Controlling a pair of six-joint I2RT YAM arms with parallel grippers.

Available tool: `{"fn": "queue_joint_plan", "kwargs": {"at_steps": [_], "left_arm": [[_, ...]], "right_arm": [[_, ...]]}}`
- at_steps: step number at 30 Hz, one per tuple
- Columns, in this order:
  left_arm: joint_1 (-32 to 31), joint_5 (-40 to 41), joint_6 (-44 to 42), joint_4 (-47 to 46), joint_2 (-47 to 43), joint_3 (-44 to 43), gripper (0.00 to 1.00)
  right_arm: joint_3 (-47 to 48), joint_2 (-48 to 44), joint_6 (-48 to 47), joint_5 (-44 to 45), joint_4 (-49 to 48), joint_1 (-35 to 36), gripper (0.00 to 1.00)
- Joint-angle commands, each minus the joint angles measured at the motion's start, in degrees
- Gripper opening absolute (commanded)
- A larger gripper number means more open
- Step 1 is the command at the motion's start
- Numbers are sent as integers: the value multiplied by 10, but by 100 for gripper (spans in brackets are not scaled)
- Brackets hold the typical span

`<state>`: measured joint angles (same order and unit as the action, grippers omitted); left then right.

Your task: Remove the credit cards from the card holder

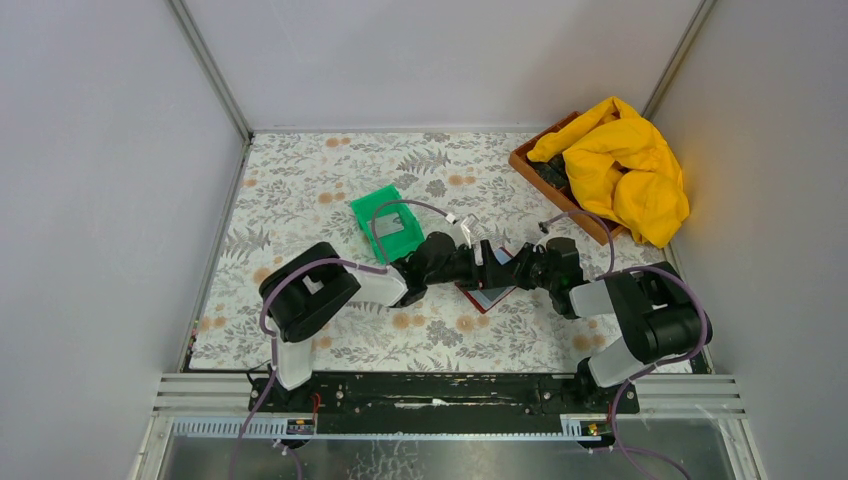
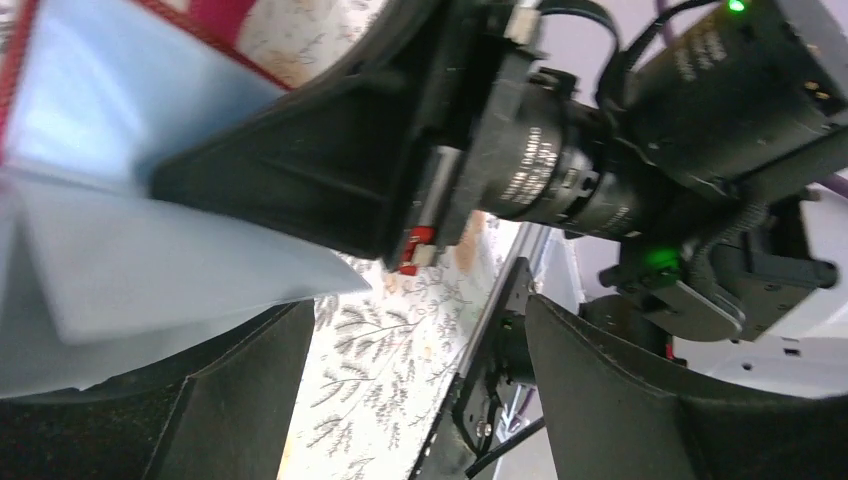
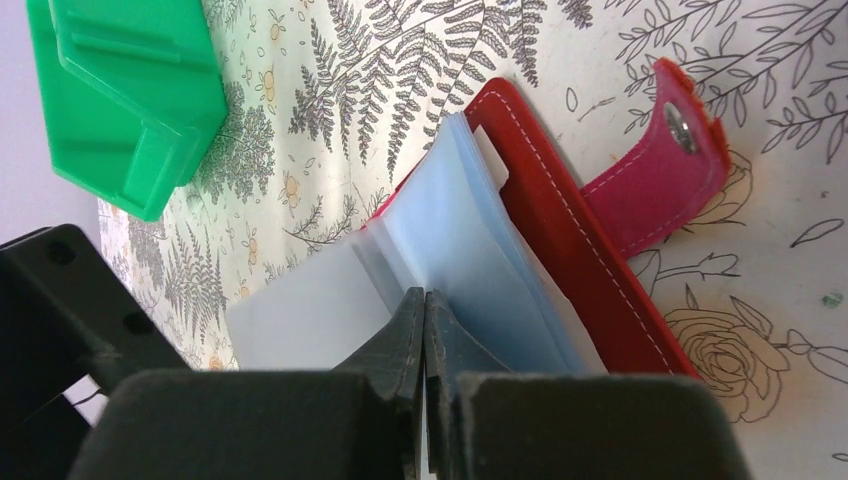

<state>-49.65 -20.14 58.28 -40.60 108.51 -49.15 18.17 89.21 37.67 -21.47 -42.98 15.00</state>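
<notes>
**Both grippers at the opened card holder.** My right gripper (image 3: 425,305) has its 2 fingers pressed together tip to tip, nipping 1 pale blue-grey sleeve (image 3: 450,230) of the card holder (image 3: 560,250) at the fanned edge. My left gripper (image 2: 415,330) is spread wide and grips nothing, with its 2 fingers (image 2: 240,400) low in the left wrist view. A pale sleeve lies over the finger at lower left; I cannot tell whether it touches that finger.

In the top view both grippers meet at the centre of the floral table (image 1: 300,190), and the card holder lies open just below them. In the right wrist view the red cover's long axis runs from upper centre to lower right. The sleeves fan toward the lower left, and the snap tab (image 3: 660,170) points to the upper right with its metal stud showing. The green bin (image 1: 368,208) sits near, to the upper left of the grippers, with 1 grey card (image 1: 400,237) inside.
</notes>
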Motion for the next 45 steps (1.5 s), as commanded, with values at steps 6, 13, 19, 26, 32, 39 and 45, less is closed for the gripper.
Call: {"fn": "queue_joint_plan", "kwargs": {"at_steps": [6,13,19,26,32,39,45], "left_arm": [[-1,-5,-3,-40,-7,-30,84],[1,1,-11,-30,18,-44,85],[4,-1,-15,-27,40,-56,85],[10,-5,-20,-22,52,-67,85],[13,-4,-18,-27,61,-70,85],[17,25,-13,-56,25,-30,85],[8,75,-15,-51,-39,47,85]], "right_arm": [[0,15,-3,-19,29,7,0],[-15,-17,6,-10,24,4,0],[-33,-115,6,48,70,-2,1],[-26,-253,-25,135,187,-2,5],[-38,-319,-31,188,232,-2,6],[-37,-291,-51,138,210,-2,7],[-16,-170,-49,74,158,-2,7]]}}
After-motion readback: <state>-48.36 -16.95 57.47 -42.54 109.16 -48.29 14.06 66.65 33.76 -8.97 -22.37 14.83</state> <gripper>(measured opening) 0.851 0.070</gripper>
